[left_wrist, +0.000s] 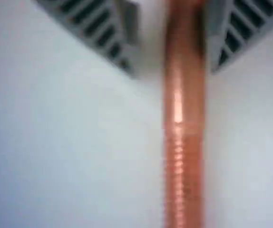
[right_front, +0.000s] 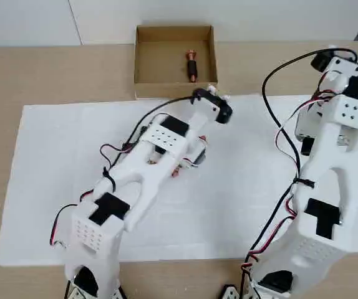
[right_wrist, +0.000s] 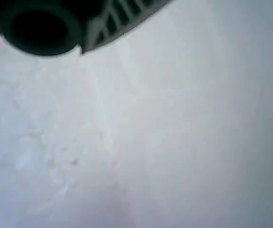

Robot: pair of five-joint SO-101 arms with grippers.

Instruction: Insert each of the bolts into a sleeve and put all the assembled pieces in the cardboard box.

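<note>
Two arms stand at the worktop's [right_front: 54, 68] near edge, reaching over one white sheet [right_front: 48, 187]. One cardboard box [right_front: 143, 62] sits at the sheet's far edge, near its middle. One assembled piece [right_front: 192, 65] lies inside it, a copper bolt in a dark sleeve, toward the right wall. One loose copper bolt [left_wrist: 184, 133] runs out from the left claw [left_wrist: 173, 73] close above the sheet's centre; I cannot tell whether that claw is clenched on it. One black sleeve [right_wrist: 36, 28] sits right at the right claw [right_front: 305, 140], near the sheet's right edge, and I cannot tell whether it is grasped. Bare sheet lies open along the left edge, at the near-left corner, and between the two arms.
</note>
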